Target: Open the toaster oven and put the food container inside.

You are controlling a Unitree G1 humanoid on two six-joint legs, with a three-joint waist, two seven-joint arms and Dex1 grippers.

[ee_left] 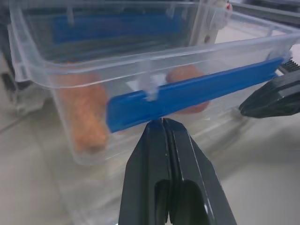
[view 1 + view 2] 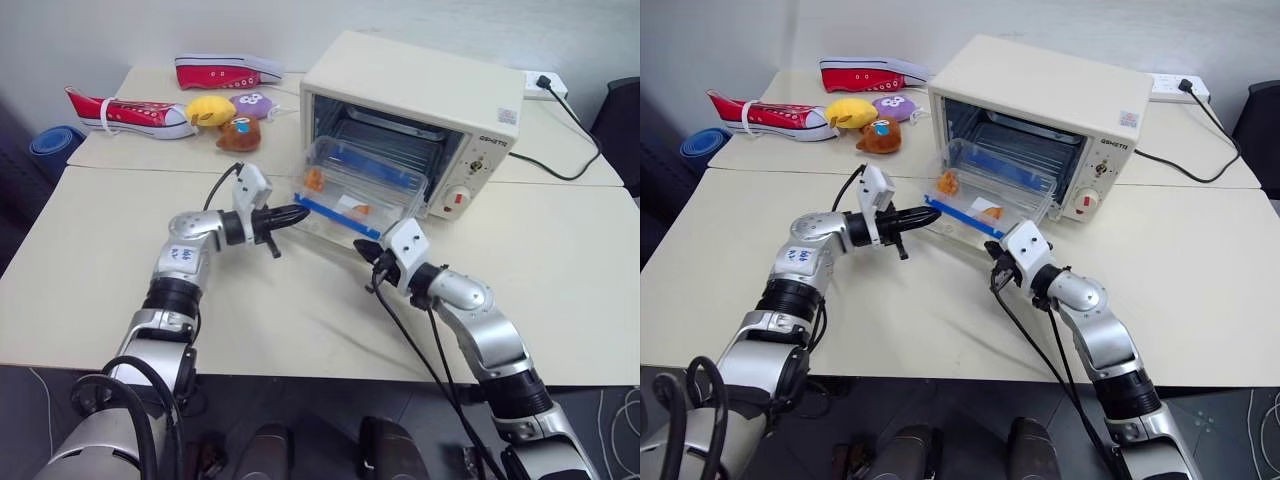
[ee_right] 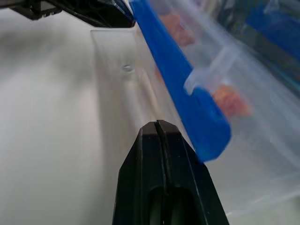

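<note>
At the far left edge of the table: a blue roll (image 2: 57,146) peeks in beside the tabletop.
Far left corner: one red sneaker (image 2: 130,115) lies on its side, and a second red sneaker (image 2: 228,70) sits behind it, closer to the wall.
Next to the shoes: a yellow plush toy (image 2: 211,110), a purple plush toy (image 2: 252,103) and a brown plush toy (image 2: 239,135) huddle together, just left of the oven.
Left gripper (image 2: 300,212): pointing level toward the right, fingers pressed tight together with nothing between them, tips right at the left end of the container's near blue clip (image 1: 187,93).
Food container (image 2: 358,185): and here's our box, clear plastic, no lid on, orange food pieces (image 2: 314,180) showing through; it sits on the oven's lowered glass door (image 3: 122,89), at the mouth of the open cavity, not yet fully inside.
Right gripper (image 2: 362,249): coming in from the near right, fingers clamped flat against each other and empty, tips just at the right end of that same blue clip.
Toaster oven (image 2: 420,90): cream-white, standing at the back of the table, door down, wire rack (image 2: 395,140) visible inside, knobs and a red button (image 2: 459,198) on its right panel.
Far right corner: the black cord (image 2: 570,120) runs from the oven to a white power strip (image 2: 545,85) by the wall.
</note>
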